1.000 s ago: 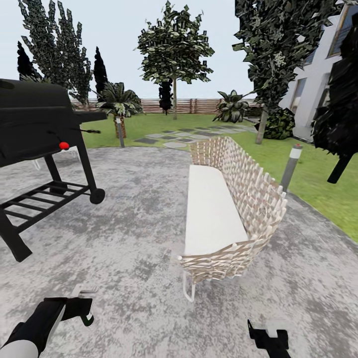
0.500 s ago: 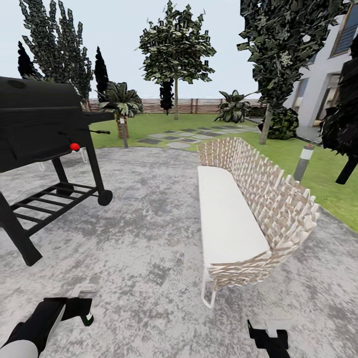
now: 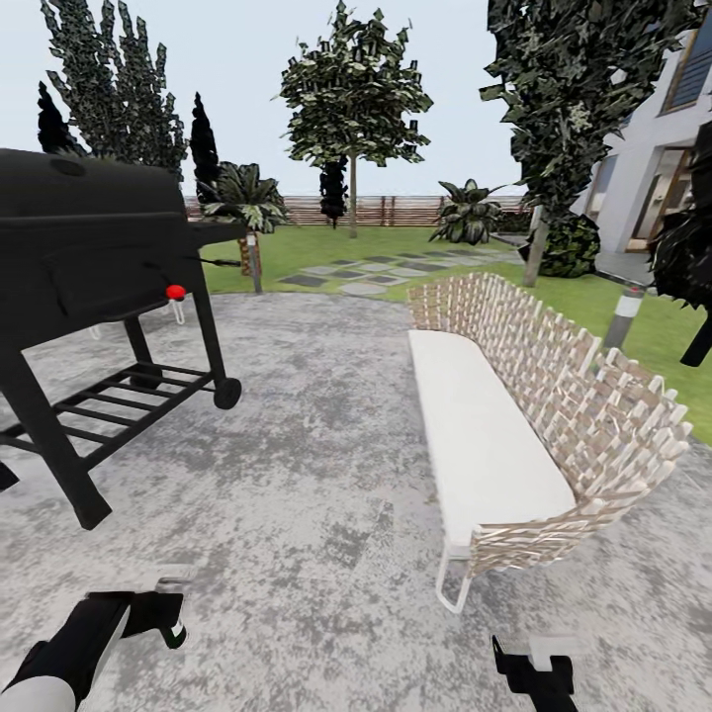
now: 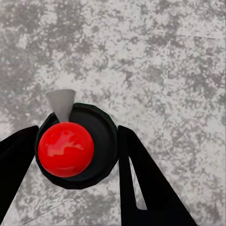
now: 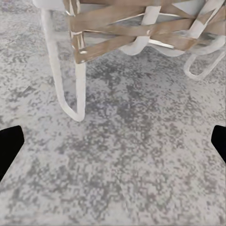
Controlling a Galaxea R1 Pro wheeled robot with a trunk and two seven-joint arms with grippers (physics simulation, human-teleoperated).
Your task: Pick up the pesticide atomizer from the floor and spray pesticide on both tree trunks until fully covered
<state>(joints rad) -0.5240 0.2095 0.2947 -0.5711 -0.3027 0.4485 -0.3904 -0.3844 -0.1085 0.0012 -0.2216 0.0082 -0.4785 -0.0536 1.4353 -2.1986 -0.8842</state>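
The pesticide atomizer (image 4: 77, 148), a dark bottle with a round red top and a grey nozzle, sits between the black fingers (image 4: 141, 179) of my left gripper (image 4: 75, 153), which is shut on it. In the head view that gripper (image 3: 158, 615) hangs low at the left over the speckled grey floor (image 3: 307, 465). My right gripper (image 3: 534, 674) is low at the right, open, its fingertips (image 5: 10, 143) wide apart above bare concrete. Two trees stand beyond the paving: one far off on the lawn with its trunk (image 3: 352, 206), one at the right with its trunk (image 3: 535, 255).
A black grill (image 3: 89, 257) on a wheeled stand is close on the left. A woven wicker bench (image 3: 524, 396) with a white cushion is on the right, its white leg (image 5: 66, 70) near my right gripper. A grey bollard (image 3: 623, 314), stepping slabs (image 3: 361, 275), fence (image 3: 396, 210) and house wall (image 3: 672, 148) lie beyond.
The whole head view has shifted: the grill and the bench now look nearer and further right, so the camera has moved. Both grippers keep their places in the picture.
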